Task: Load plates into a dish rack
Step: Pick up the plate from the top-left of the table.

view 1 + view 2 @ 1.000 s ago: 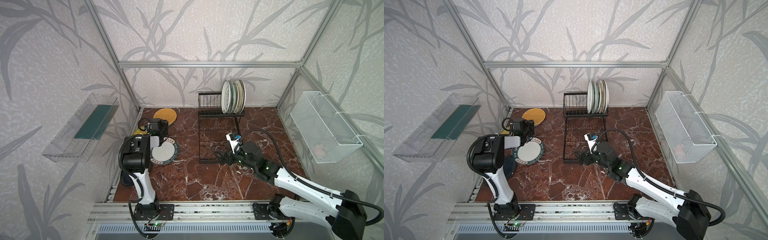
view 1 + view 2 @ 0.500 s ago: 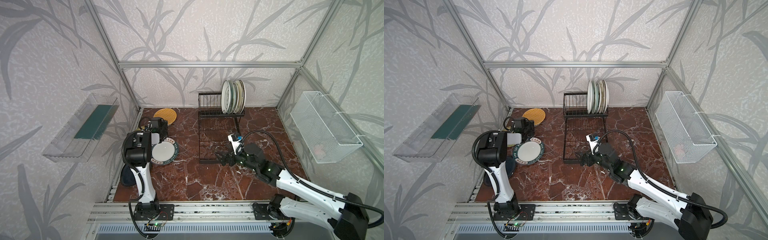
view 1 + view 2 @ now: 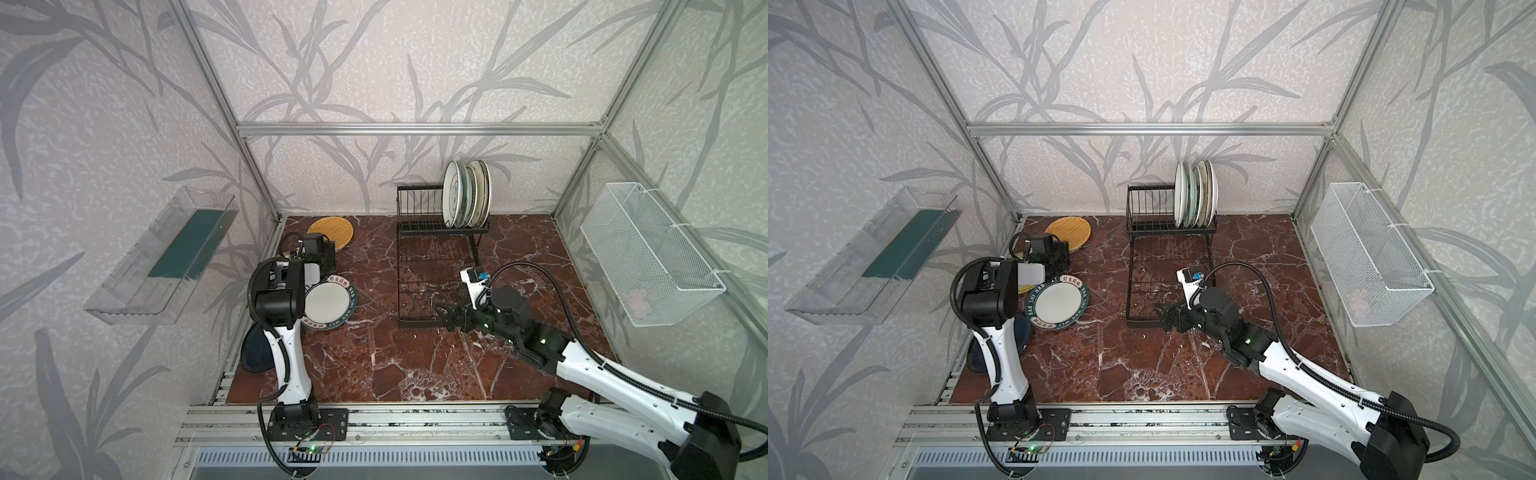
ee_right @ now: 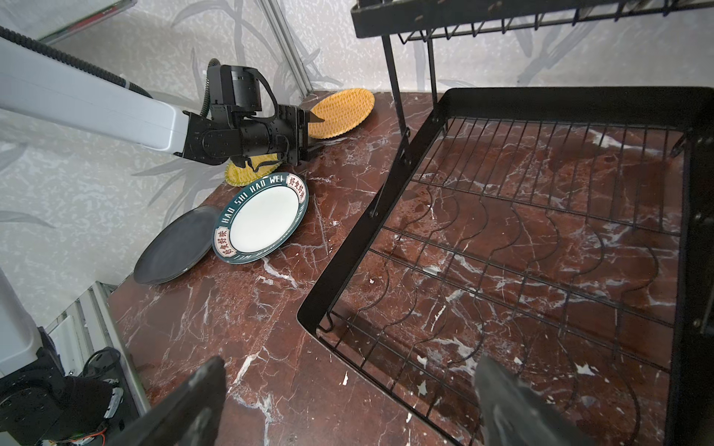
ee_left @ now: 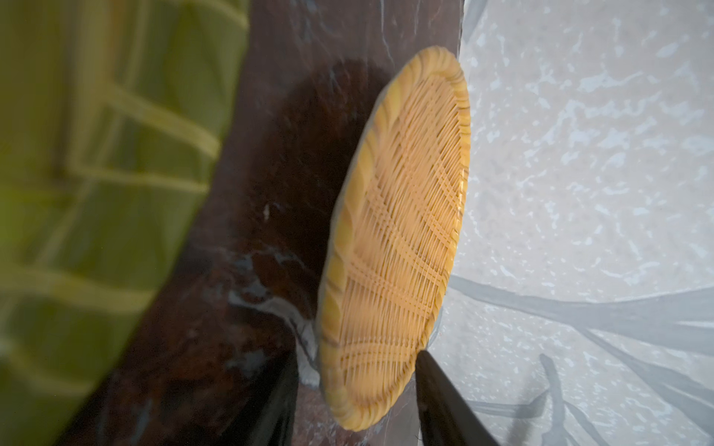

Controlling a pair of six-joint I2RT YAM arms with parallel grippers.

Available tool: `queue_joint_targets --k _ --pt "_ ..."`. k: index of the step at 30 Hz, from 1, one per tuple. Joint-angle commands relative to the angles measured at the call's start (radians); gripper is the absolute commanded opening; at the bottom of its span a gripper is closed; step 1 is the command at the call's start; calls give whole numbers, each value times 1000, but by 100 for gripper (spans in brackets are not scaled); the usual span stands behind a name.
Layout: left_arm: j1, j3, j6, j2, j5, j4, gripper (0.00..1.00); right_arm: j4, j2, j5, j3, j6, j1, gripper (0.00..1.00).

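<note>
Plates fall into two groups on the marble surface (image 3: 374, 374). Several upright plates (image 3: 465, 193) stand on edge, packed close together at the right end of the slot row of the rack (image 3: 419, 199). The rack sits at the middle of the back edge, and its flat tray reaches forward toward the centre.

The other plates lie along the left edge. An orange woven plate (image 4: 342, 112) is in the back left corner, close to the wall. The left gripper (image 4: 315, 133) has its jaws apart, one finger above the rim of this plate and one below. In the left wrist view a sliver of marble shows between one finger and the rim, and the other finger's tip overlaps the rim. I cannot tell whether it presses.

A yellow woven plate (image 4: 251, 170) lies flat under the left wrist. Just in front of it lies a white plate (image 3: 330, 301) with a lettered teal border. This plate overlaps the rim of a black plate (image 4: 174, 247), which lies nearest the front left corner, partly under the left arm in both top views.

The right gripper (image 4: 347, 405) hangs well above the front edge of the rack's tray. Its jaws are wide apart and nothing is between them.
</note>
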Motion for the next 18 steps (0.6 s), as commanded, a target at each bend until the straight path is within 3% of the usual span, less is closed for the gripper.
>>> queue_joint_targets --k 1,18 --pt "10 22 -22 27 -23 -15 47 -8 -28 12 -12 7 -8 99" --pt "18 29 -13 26 -9 29 7 -18 -56 11 -27 27 -17 99"
